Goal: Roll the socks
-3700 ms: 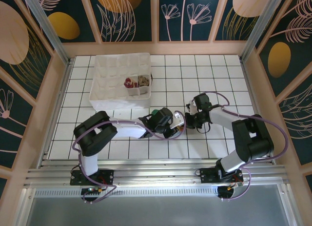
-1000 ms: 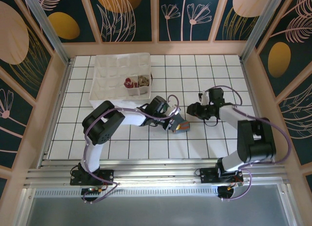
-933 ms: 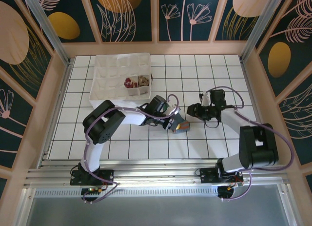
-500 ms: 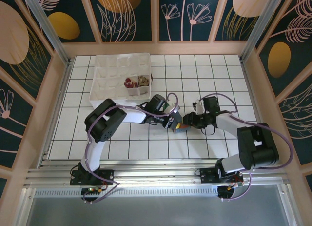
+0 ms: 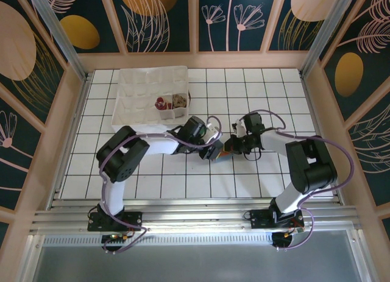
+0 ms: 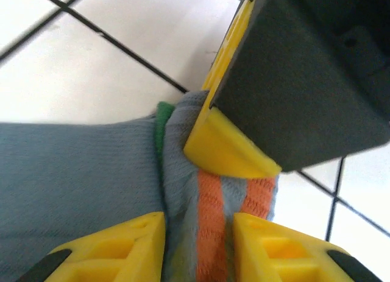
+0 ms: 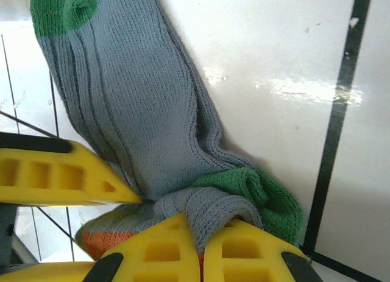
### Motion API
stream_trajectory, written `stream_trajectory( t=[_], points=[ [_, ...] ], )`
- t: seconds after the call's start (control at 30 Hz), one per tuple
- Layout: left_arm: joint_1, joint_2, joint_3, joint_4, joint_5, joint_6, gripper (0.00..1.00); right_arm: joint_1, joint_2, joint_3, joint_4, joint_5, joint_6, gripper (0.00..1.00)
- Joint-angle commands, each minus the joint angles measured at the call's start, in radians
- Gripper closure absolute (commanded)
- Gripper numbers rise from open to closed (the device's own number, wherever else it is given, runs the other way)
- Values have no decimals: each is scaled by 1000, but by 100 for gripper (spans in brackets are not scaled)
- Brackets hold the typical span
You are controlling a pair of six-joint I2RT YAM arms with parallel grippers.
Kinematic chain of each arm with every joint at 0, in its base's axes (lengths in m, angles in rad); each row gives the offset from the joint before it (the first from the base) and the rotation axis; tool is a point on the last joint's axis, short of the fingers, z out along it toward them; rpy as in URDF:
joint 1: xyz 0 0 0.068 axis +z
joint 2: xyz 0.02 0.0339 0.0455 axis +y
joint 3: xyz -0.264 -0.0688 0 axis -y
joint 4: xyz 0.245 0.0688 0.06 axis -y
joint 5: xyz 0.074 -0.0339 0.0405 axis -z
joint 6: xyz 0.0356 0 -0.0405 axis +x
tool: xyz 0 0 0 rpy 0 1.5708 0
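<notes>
While the right claw (image 7: 201,236) is pinched shut on a bunched fold of the blue-grey sock (image 7: 134,111), just beside a green patch, the left claw (image 6: 198,233) stands part open with the orange-striped cuff lying between its fingers. The sock lies on the counter (image 5: 274,99) directly under both claws, which meet tip to tip. The roll looks to be mid-handover. Next, the left claw would need to draw clear and retake the bundle without letting it unroll.

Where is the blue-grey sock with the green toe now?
In the top view the blue-grey sock sits near the middle of the tiled table, between the left gripper and the right gripper, nearer than the white tray.
</notes>
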Motion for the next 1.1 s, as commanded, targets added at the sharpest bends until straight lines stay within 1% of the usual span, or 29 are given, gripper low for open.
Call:
stream_trajectory(
  t=[0.0,0.07,0.2,0.33,0.4,0.5,0.67,0.87,0.9,0.93,0.97,1.0,1.03,1.07],
  points=[
    [-25,-113,-63,-10,-242,186,66,11,61,-12,-118,92,-33,100],
    [-55,-166,-101,26,-363,245,66,13,74,-5,-124,90,-33,100],
    [-158,-212,-184,102,-599,374,65,14,87,2,-131,82,-30,100],
    [-268,-189,-202,171,-753,466,65,15,101,12,-144,69,-30,100],
    [-299,-160,-189,187,-791,498,63,13,107,18,-153,64,-32,100],
    [-318,-119,-155,186,-789,521,61,14,114,25,-165,57,-36,100],
    [-321,-45,-114,167,-782,544,59,15,122,35,-182,44,-38,100],
    [-322,75,-49,148,-855,533,53,14,127,49,-210,23,-45,100],
    [-322,92,-37,138,-857,526,54,14,126,51,-214,16,-49,100],
    [-322,104,-24,124,-855,514,58,15,125,51,-222,9,-51,100],
    [-321,107,-18,112,-847,507,67,14,124,53,-228,2,-52,100],
    [-322,107,-17,103,-831,502,78,11,119,54,-239,-7,-54,95],
    [-322,100,-23,100,-812,495,94,1,107,60,-247,-22,-54,89],
    [-322,94,-31,101,-802,490,100,-11,93,64,-251,-42,-52,84]
  ],
)
